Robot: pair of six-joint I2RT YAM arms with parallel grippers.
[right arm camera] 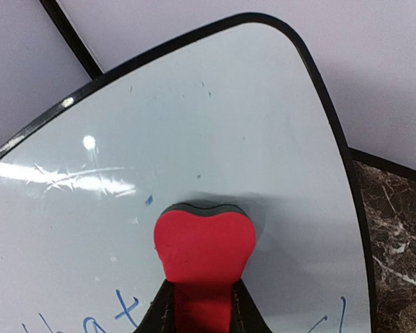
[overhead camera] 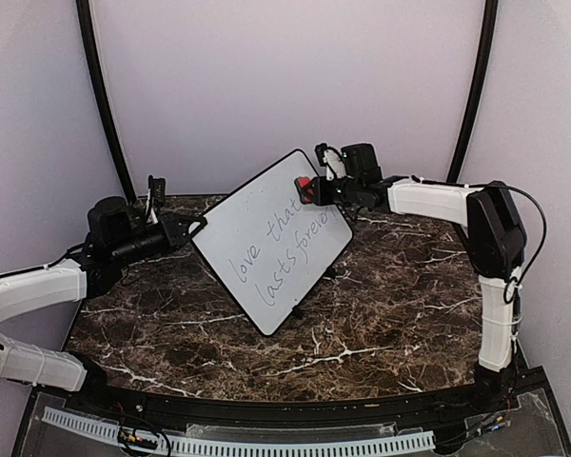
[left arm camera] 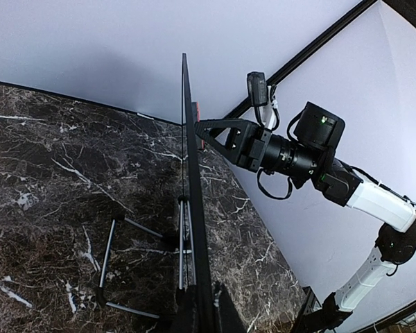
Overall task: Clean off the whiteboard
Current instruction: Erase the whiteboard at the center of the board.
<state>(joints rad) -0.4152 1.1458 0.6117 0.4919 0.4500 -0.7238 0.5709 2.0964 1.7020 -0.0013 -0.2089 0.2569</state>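
Red eraser (right arm camera: 204, 243) — in right gripper (right arm camera: 202, 297) — against whiteboard (right arm camera: 194, 139) corner.

Your tally, on one marble table (overhead camera: 381, 314):
You've got one whiteboard (overhead camera: 278, 228), two lines of handwriting (overhead camera: 290, 267) on it, one red eraser (right arm camera: 204, 243), one wire stand (left arm camera: 106, 260), two arms: left arm (overhead camera: 38, 290), right arm (overhead camera: 428, 200).

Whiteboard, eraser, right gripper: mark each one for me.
whiteboard (overhead camera: 249, 217), top external view, bare white face above the writing.
eraser (right arm camera: 204, 239), right wrist view, its red back.
right gripper (right arm camera: 202, 305), right wrist view, midway between its fingers, shut on the eraser.
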